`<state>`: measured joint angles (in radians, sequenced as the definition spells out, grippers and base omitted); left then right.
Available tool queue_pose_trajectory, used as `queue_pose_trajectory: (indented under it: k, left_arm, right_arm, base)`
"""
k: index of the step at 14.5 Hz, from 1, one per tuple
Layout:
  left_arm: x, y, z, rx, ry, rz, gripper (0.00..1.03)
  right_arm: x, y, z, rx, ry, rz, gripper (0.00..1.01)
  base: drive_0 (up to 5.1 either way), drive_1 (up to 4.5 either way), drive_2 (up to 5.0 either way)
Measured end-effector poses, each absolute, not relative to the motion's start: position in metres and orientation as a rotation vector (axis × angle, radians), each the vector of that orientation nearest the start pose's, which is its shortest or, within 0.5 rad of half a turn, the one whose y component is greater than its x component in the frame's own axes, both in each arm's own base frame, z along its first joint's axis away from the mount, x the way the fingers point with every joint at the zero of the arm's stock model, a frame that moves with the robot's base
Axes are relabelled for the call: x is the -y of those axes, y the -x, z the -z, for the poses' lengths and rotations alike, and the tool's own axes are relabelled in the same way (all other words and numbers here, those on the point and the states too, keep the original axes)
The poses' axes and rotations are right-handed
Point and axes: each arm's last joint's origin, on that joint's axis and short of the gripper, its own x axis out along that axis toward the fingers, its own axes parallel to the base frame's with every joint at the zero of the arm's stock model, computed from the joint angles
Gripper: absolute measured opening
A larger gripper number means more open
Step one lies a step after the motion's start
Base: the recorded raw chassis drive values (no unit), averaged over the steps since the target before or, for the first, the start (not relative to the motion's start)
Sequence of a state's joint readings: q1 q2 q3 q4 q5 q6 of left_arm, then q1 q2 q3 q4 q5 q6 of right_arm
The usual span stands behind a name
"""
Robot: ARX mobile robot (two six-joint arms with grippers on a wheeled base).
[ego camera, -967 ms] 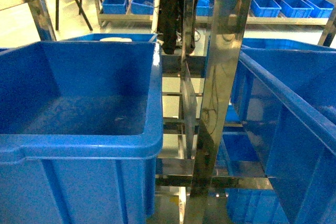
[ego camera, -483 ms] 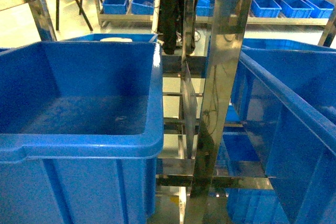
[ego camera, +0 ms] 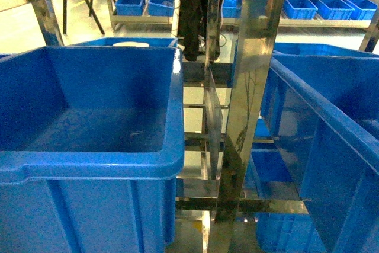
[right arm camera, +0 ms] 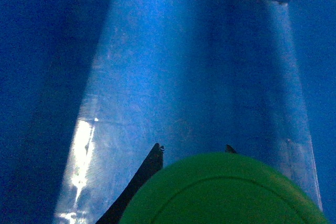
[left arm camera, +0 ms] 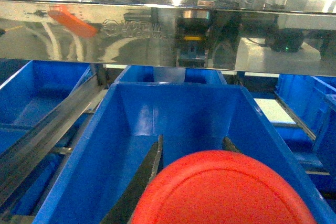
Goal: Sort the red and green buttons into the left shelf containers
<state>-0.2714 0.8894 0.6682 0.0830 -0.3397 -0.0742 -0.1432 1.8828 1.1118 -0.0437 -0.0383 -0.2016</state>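
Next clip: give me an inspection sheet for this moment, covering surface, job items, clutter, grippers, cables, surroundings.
Surface: steel shelf rail, shiny, above blue bin.
Job's things: red button close to the left wrist camera; green button likewise at the right; large blue bin holds nothing visible.
Clutter: nothing seen.
Grippers: left fingers flank the red cap; right fingers flank the green cap.
Cables: thin ones along the steel post.
Surroundings: steel post, further bins, a standing person.

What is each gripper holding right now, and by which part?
Left gripper carries the red button, right gripper the green button. Caps face the cameras, hiding the grip points.
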Motion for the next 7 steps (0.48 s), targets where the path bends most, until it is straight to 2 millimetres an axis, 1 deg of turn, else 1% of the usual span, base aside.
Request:
queue_pose_trajectory:
  k: [1, 2, 3, 4, 5, 6, 7]
  left_arm:
    - [0.044, -0.195, -0.300, -0.129, 0.032, -0.073, 0.26]
    - [0.044, -0.195, -0.300, -0.129, 0.032, -0.073, 0.26]
    - [0.044, -0.195, -0.300, -0.129, 0.032, -0.073, 0.26]
    - [0.044, -0.195, -0.300, -0.129, 0.032, -0.073, 0.26]
    - [0.044, -0.195, -0.300, -0.130, 0.032, -0.073, 0.26]
    - [0.044, -0.195, -0.300, -0.129, 0.032, -0.073, 0.26]
    - [0.044, -0.195, -0.300, -0.129, 0.032, -0.073, 0.26]
  right_arm:
    - [0.055, -0.386, -0.155, -0.846, 0.119, 0.021, 0.27]
    - [0.055, -0.387, -0.154, -0.855, 0.118, 0.026, 0.40]
    - [0.055, -0.387, -0.154, -0.839, 0.120, 0.028, 0.49]
    - [0.055, -0.384, -0.154, -0.792, 0.127, 0.037, 0.64]
    - [0.055, -0.376, -0.151, -0.728, 0.161, 0.076, 0.81]
    - [0.055, -0.368, -0.151, -0.663, 0.192, 0.111, 0.93]
    - [0.054, -0.361, -0.153, -0.594, 0.203, 0.119, 1.00]
  base:
    - [0.0, 0.00, 0.0]
    - [0.0, 0.00, 0.0]
    - [0.0, 0.00, 0.0]
    - [0.0, 0.00, 0.0]
    - [0.0, 0.00, 0.0]
    - [0.0, 0.00, 0.0]
    - [0.0, 0.00, 0.0]
